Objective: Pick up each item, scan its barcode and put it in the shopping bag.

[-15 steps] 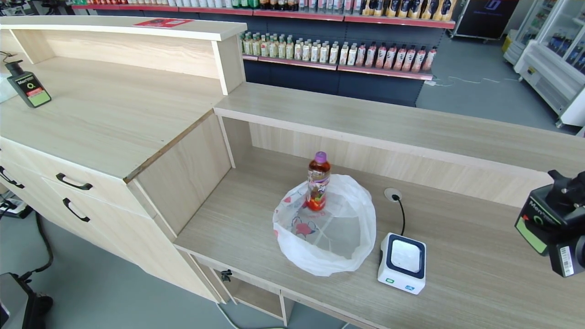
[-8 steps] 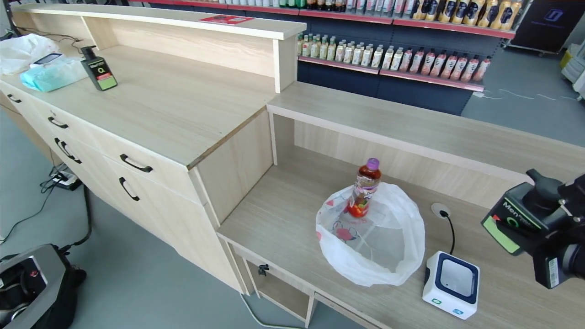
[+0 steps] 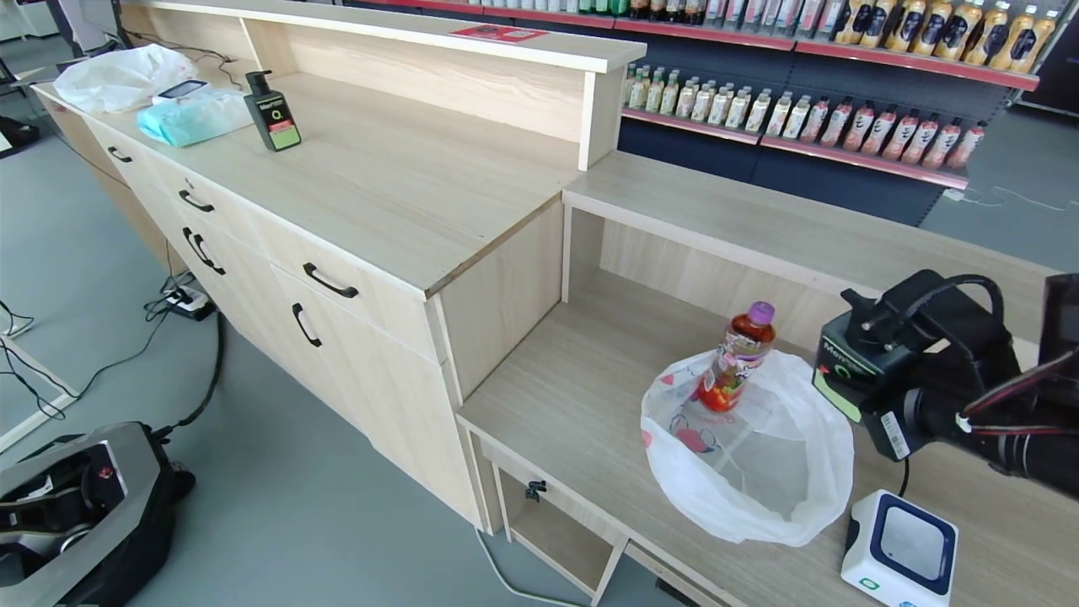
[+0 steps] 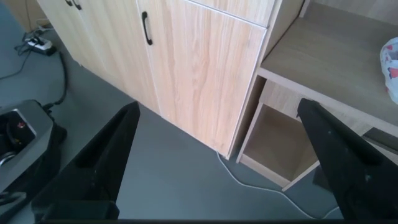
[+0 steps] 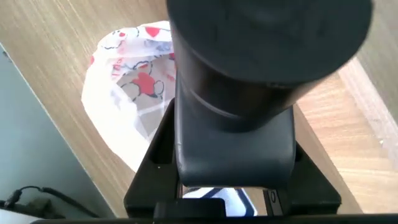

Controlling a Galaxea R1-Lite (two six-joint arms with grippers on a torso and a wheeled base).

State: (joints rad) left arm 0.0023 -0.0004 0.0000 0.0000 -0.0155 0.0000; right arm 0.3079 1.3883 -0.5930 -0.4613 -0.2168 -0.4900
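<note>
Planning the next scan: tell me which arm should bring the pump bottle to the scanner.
Right. The right gripper holds the black pump bottle, close to the scanner and the shopping bag. The left gripper hangs open and empty over the floor by the cabinet.

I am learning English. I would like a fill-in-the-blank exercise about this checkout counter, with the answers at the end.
1. The right gripper holds a dark pump bottle with a ____ label.
2. The drink bottle standing in the shopping bag has a ____ cap.
3. The white scanner sits on the robot's ____ side of the bag.
4. The left gripper is ____, with nothing between its fingers.

Missing words: green; purple; right; open.
</note>
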